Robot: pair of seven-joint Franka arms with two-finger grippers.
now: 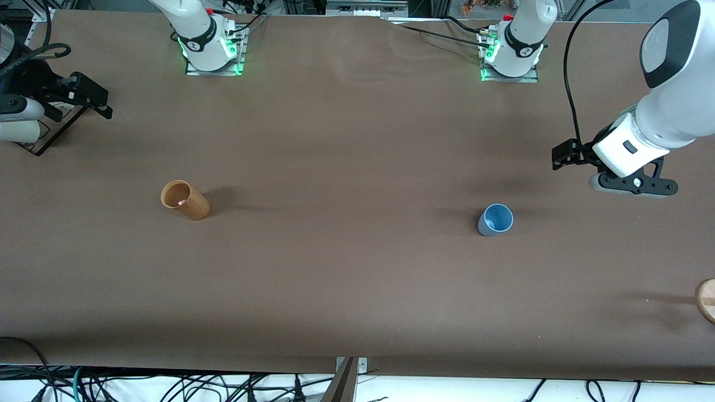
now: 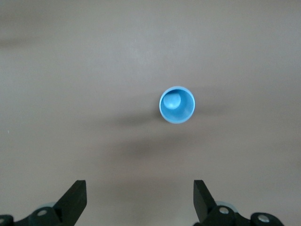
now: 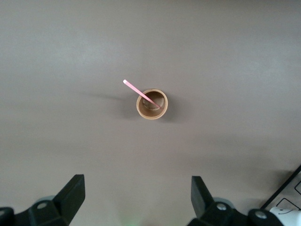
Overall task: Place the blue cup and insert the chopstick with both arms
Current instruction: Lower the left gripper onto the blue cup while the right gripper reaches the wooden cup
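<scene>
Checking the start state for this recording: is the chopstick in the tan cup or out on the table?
In. The chopstick leans inside the upright tan cup, its tip poking above the rim.

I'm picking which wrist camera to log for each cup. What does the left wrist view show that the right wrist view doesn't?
Only the left wrist view: the blue cup, upright and empty, beneath the open left end effector.
Only the right wrist view: the tan cup with the chopstick leaning in it, beneath the open right end effector.
Both: the brown table, and each arm's own open, empty fingers.
</scene>
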